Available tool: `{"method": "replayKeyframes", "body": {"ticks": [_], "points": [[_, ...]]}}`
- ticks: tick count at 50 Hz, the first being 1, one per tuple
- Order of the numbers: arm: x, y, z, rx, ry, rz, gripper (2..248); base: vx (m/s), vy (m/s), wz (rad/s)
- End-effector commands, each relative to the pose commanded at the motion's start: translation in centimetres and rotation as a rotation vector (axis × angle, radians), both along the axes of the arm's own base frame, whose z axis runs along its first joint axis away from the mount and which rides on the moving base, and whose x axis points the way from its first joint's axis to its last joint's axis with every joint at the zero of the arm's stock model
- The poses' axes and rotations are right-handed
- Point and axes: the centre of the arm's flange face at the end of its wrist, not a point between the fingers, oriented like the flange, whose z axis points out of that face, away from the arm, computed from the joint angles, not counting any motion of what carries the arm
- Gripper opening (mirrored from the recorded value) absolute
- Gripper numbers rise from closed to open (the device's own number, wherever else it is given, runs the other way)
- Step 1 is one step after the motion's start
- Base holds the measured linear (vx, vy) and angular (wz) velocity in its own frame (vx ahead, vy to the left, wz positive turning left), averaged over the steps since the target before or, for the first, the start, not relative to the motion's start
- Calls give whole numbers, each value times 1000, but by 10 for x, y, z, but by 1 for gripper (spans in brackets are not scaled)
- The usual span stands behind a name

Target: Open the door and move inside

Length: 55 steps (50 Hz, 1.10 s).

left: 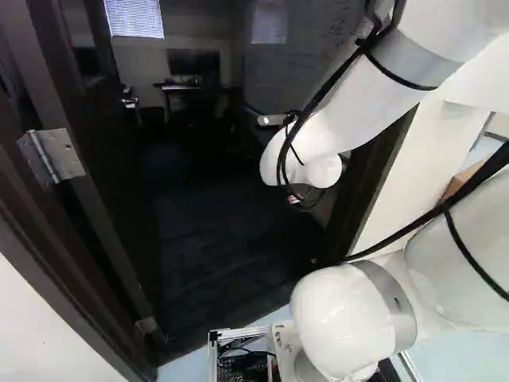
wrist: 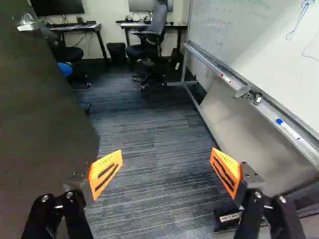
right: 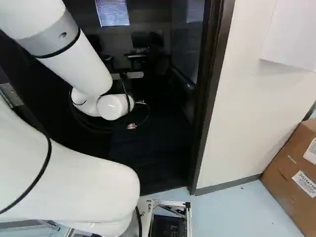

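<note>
While the door (left: 103,151) stands open in the left base view, our arm (left: 350,95) reaches in beside it.
In the right base view, we see a box (right: 286,173) well apart from the door; in the wrist view, our empty gripper (wrist: 166,167) spreads wide beside the door.

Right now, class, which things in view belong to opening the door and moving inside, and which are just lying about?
Part of the job: door, door handle, door frame, carpet beyond it, gripper.

Just lying about: whiteboard, blue-capped marker, office chair, bin, cardboard box.
</note>
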Motion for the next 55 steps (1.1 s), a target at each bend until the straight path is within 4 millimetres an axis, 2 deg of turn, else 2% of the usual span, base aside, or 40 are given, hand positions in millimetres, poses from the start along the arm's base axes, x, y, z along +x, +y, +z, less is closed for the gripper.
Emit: {"method": "replayKeyframes", "body": {"ticks": [55], "points": [[0, 0, 0, 0, 0, 0, 247, 116, 1, -4]]}}
